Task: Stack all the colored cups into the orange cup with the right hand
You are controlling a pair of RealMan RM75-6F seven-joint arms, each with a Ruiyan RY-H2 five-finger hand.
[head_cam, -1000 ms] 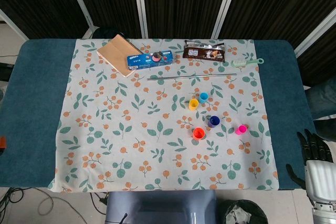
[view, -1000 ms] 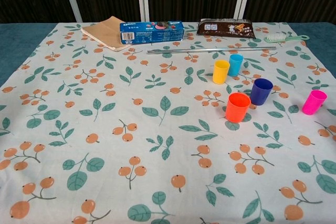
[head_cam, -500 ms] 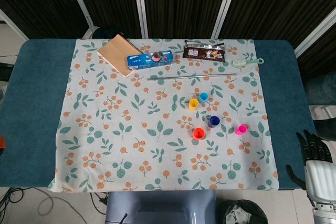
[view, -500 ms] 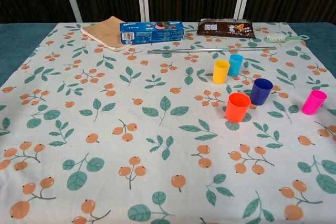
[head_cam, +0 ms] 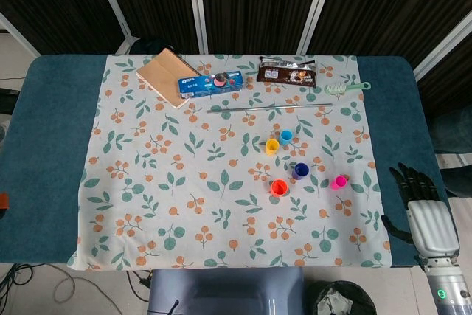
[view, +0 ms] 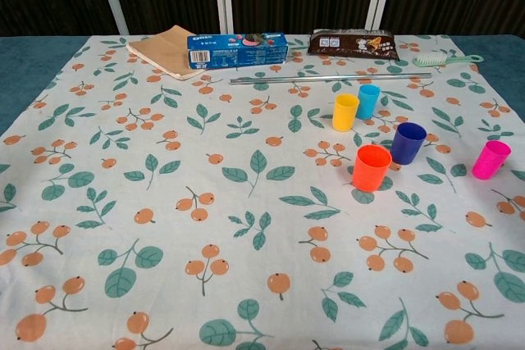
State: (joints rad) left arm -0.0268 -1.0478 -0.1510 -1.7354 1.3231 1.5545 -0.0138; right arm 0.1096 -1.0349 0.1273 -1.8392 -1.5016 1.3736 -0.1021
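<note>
The right robot hand [head_cam: 414, 195] sits at the lower right of the head view, off the cloth over the blue edge of the counter [head_cam: 51, 145]. Its fingers are spread and it's holding nothing. The tip of the left one just shows at the left edge of the head view.

Nearest to it is the pink cup [head_cam: 338, 181], right-center of the frame and standing alone. Just left of that is the dark blue cup [head_cam: 300, 170], and the orange cup [head_cam: 279, 187] sits close below-left of the blue, nearly touching in the chest view. A bit higher up, the yellow cup [head_cam: 272, 145] and light blue cup [head_cam: 286, 136] stand side by side. All are upright, mouths up, nothing nested yet.

These look like small thin plastic cups, so probably super light, stiff-ish and kinda slick. Easy to knock over or squirt out of a pinch. Best bet is likely a gentle grip across the upper wall near the rim, thumb on one side, fingers opposite. The pink looks like the easy first grab since there's room around it; the yellow/light blue pair is tighter.
</note>
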